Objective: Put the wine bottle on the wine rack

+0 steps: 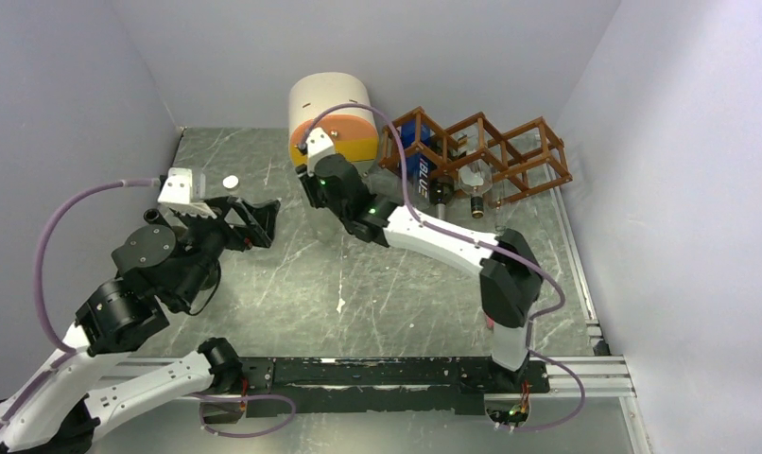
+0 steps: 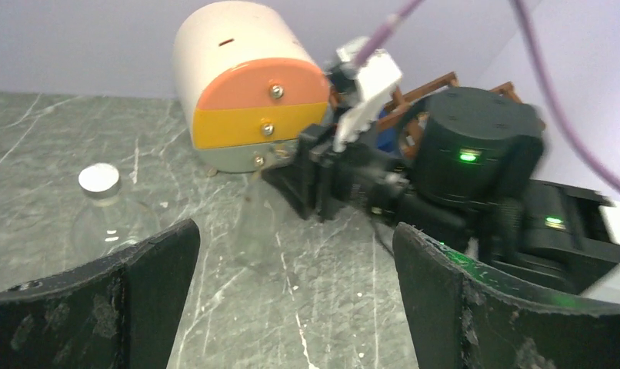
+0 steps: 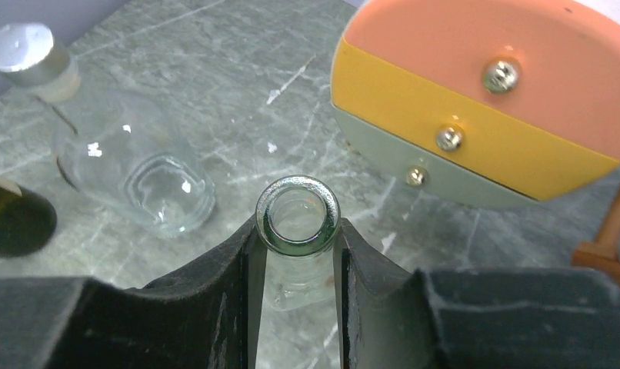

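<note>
The right jaws are clamping the wine bottle (image 3: 265, 217) just before the drawer cabinet (image 3: 484, 131). The left jaws are standing apart.

The left gripper (image 2: 295, 234) holds its black fingers wide apart. A capped glass jar (image 2: 99, 184) stands at left. The right arm (image 2: 476, 169) reaches in front of the drawer cabinet (image 2: 245, 84).

The fingers (image 3: 215, 292) hide part of the wine bottle (image 3: 298, 244).
</note>
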`<state>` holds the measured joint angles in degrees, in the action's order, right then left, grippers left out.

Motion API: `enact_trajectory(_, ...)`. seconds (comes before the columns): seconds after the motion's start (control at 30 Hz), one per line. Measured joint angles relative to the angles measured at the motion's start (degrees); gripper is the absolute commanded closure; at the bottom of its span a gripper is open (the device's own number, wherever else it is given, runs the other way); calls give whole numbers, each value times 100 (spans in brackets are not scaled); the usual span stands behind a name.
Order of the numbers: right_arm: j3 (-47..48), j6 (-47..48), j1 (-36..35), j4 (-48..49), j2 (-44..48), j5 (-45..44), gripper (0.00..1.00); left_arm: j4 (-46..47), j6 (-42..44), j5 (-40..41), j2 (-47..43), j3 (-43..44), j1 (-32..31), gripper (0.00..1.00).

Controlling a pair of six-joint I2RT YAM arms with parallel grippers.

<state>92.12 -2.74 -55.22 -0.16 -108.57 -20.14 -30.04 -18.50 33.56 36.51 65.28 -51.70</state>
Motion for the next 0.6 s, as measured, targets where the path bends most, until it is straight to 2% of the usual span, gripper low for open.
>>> enact_trajectory(0.13, -706, 35, -2, 35, 723, -31, 92, 20, -195, 245, 39, -326, 0, 0)
enact_trajectory(0.27, -1305, -72, 0, 90, 1624, -33, 93, 319, -293, 131, 120, -1073, 2, 1)
enact_trajectory(0.4, -1794, -310, 0, 105, 2583, -28, 93, 1038, -173, -452, 315, -2046, 2, 2)
enact_trajectory(0.6, -2118, -638, 0, -146, 3471, -20, 93, 2345, 334, -1346, 796, -3053, 0, 1)
